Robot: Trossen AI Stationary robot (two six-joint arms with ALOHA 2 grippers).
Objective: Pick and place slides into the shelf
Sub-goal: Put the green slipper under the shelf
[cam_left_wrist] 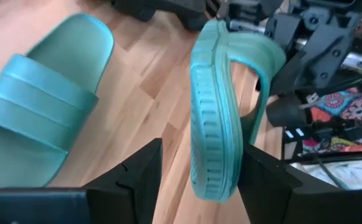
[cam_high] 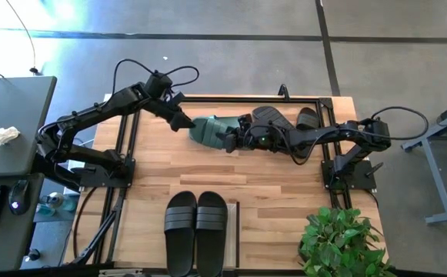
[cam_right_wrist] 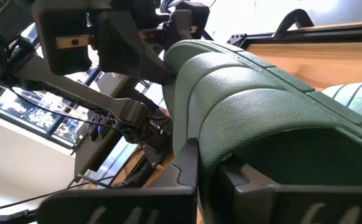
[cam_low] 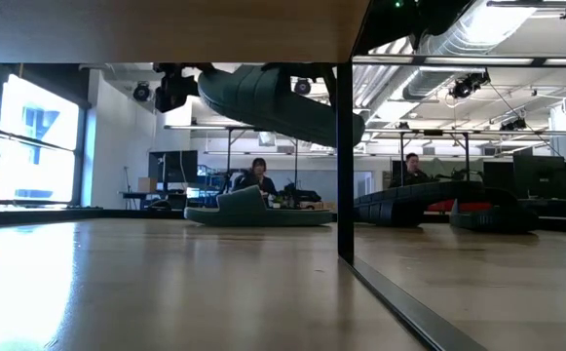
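Observation:
One sage-green slide [cam_high: 210,129] is in the air over the middle of the table, turned on its edge [cam_low: 273,97]. My right gripper [cam_high: 229,141] is shut on it. My left gripper [cam_high: 183,121] is open, its fingers on either side of the slide's left end [cam_left_wrist: 215,162]. The second green slide [cam_left_wrist: 37,112] lies sole down on the table [cam_low: 253,210]. Two black slides [cam_high: 273,119] lie near the far edge. A black pair [cam_high: 196,231] lies side by side at the near edge. The shelf's top board [cam_low: 166,29] shows overhead in the low view. My right gripper pinches the green slide by its ribbed strap [cam_right_wrist: 249,106], coming level from the table's right. The slide's own body hides the exact spot. The slide is lifted clear and lies on its side edge, its length running left to right. My left gripper: I cannot tell whether its fingers [cam_left_wrist: 261,180] touch the slide's sole edge.
A dark shelf post [cam_low: 344,166] stands in the low view. A potted plant [cam_high: 342,242] sits at the near right corner. A desk with a keyboard and mouse [cam_high: 19,196] is to the left. Two people sit in the room beyond the table.

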